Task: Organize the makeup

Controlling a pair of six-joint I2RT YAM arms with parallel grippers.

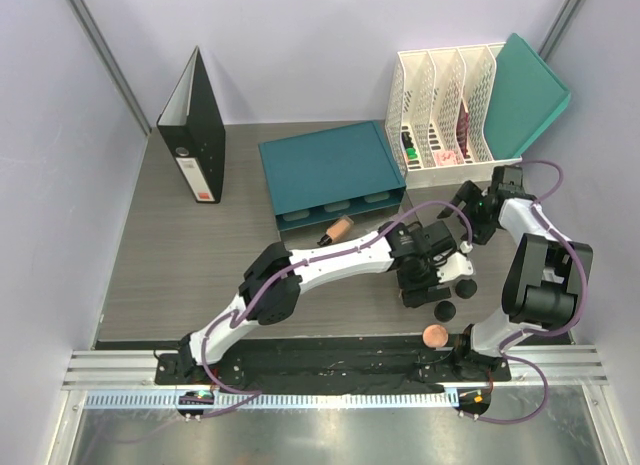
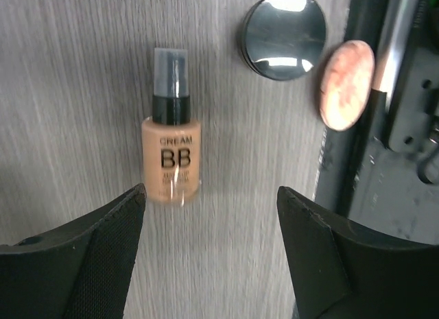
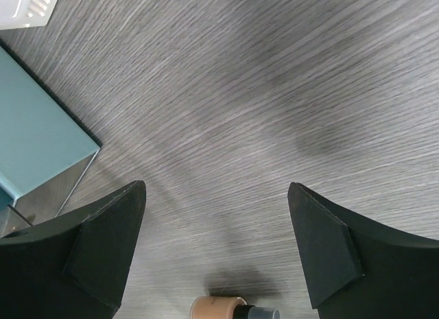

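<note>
Bottle (image 2: pixel 171 158) lying flat: prob. light, rigid, slick, may roll. Grip across tan body, not cap (image 2: pixel 171 72). Left gripper (image 2: pixel 209 254) spread, empty; right gripper (image 3: pixel 216 254) same.

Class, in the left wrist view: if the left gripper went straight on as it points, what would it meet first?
Probably the tan BB cream bottle with a clear cap, lying on the grey wood-grain table just ahead of the open left gripper; depth is unclear.
</note>
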